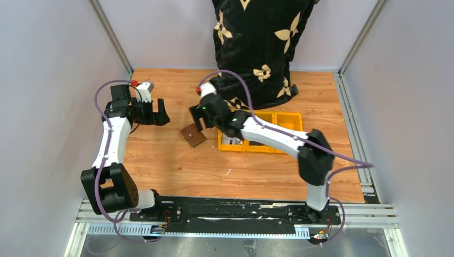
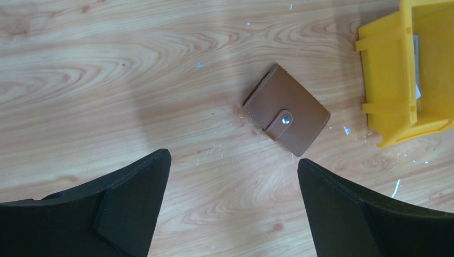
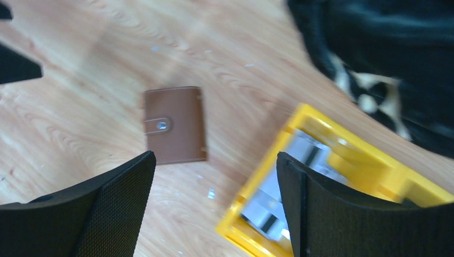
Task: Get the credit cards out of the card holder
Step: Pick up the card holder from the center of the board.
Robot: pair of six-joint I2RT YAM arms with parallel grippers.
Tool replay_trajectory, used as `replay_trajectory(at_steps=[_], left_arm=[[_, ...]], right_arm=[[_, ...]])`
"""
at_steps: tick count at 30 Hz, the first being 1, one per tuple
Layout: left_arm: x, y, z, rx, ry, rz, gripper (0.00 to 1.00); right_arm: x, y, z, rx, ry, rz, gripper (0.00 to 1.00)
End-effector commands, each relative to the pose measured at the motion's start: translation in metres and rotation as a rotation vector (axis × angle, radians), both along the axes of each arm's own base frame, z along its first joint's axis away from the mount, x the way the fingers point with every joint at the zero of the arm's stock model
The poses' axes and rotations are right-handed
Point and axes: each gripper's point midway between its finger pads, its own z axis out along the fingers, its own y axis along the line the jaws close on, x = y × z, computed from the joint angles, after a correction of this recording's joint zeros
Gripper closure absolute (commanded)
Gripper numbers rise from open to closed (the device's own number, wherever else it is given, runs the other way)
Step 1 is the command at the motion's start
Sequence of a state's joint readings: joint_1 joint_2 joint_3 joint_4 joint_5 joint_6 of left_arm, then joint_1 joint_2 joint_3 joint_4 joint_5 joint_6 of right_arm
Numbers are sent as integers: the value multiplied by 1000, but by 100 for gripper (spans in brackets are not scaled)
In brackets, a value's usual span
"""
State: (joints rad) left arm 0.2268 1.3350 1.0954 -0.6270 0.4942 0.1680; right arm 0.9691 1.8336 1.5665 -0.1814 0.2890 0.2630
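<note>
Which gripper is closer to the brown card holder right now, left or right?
Right. The right gripper hovers open close over the card holder, at its far side. The left gripper, also open, sits off to the holder's left, clearly farther away.

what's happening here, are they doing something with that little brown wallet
The card holder lies snapped shut on the table beside a yellow bin, and nothing is touching it. The right gripper hangs open just above it; the left gripper, also open, is off to its left. No card is being pulled out yet.
</note>
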Motion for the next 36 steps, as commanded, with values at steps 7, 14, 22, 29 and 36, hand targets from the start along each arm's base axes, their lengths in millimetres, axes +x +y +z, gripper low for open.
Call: replay_trajectory(at_steps=[7, 14, 22, 29, 36], left_arm=[[-18, 8, 7, -23, 24, -16, 0], [-25, 2, 12, -32, 13, -61, 0], [-28, -3, 17, -46, 3, -85, 0], [-30, -4, 19, -48, 1, -96, 0], [-31, -3, 22, -34, 3, -109, 0]], right_arm=[[-13, 73, -92, -209, 91, 185, 8], [0, 80, -128, -273, 106, 170, 6], [-4, 83, -163, -297, 159, 193, 5], [-7, 77, -178, -310, 185, 204, 4], [-16, 72, -181, -297, 200, 235, 9]])
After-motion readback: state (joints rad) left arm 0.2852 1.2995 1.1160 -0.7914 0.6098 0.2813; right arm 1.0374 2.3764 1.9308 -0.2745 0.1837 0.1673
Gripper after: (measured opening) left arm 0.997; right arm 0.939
